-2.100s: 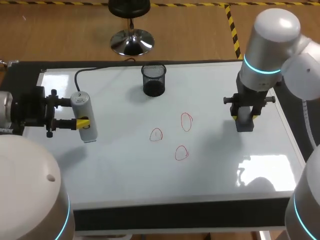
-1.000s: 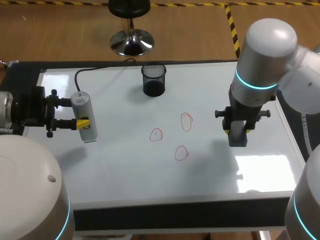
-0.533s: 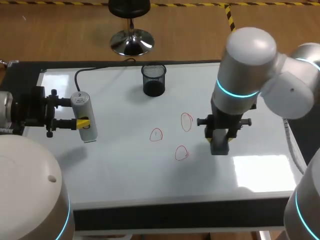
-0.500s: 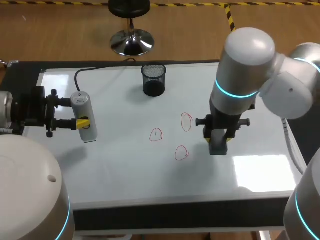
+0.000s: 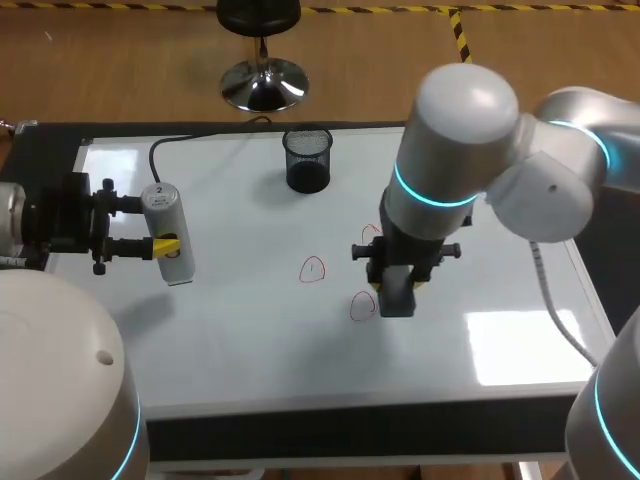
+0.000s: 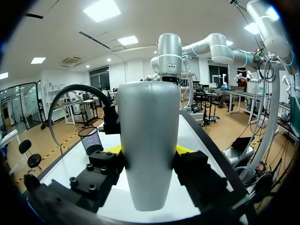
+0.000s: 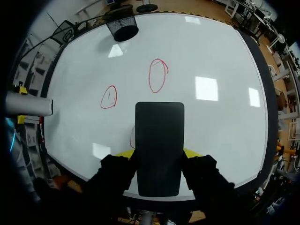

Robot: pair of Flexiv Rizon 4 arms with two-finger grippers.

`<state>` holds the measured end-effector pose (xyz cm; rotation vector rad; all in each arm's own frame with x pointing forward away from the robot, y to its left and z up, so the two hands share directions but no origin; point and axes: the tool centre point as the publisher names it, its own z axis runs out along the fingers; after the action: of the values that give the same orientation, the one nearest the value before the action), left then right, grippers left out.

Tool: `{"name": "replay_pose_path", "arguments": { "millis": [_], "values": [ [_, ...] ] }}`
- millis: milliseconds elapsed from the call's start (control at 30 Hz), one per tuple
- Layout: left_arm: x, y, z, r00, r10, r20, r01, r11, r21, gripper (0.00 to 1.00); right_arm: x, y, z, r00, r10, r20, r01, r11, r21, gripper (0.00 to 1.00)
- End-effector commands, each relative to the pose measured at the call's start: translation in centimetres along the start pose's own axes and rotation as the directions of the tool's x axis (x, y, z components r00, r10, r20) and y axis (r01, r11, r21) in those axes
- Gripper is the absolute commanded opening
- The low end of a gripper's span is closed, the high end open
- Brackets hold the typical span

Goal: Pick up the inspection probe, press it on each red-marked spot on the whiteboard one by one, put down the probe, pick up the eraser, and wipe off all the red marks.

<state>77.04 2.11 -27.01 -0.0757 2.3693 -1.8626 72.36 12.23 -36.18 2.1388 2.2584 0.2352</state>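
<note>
though it's half-hidden overhead, one red mark (image 7: 158, 75) shows whole wrist-side — right jaws grip eraser (image 7: 159, 145), left jaws probe (image 6: 147, 140).

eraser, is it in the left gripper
No, the eraser sits between the right gripper's fingers; the left gripper holds the probe.

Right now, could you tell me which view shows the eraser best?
The right wrist view: the eraser shows large and whole, held in the right gripper. The head view shows it small under the arm; the left wrist view, blocked by the probe, misses it.
</note>
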Motion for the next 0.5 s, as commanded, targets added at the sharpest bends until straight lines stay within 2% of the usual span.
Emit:
{"name": "replay_pose_path", "arguments": {
  "millis": [33,233,500],
  "values": [
    [0.1,-0.2,0.0,1.0,0.002,0.004,-0.002,1.0,0.0,0.0,2.5,0.8,0.9,1.0,-0.018,0.002,0.018,1.0,0.012,0.0],
    [0.1,-0.2,0.0,1.0,0.002,0.004,-0.002,1.0,0.0,0.0,5.1,1.0,1.3,0.999,-0.046,-0.018,0.046,0.999,0.005,0.0],
    [0.1,-0.2,0.0,1.0,0.002,0.004,-0.002,1.0,0.0,0.0,7.3,1.9,2.6,0.998,-0.037,-0.058,0.038,0.999,0.011,0.0]
  ]
}}
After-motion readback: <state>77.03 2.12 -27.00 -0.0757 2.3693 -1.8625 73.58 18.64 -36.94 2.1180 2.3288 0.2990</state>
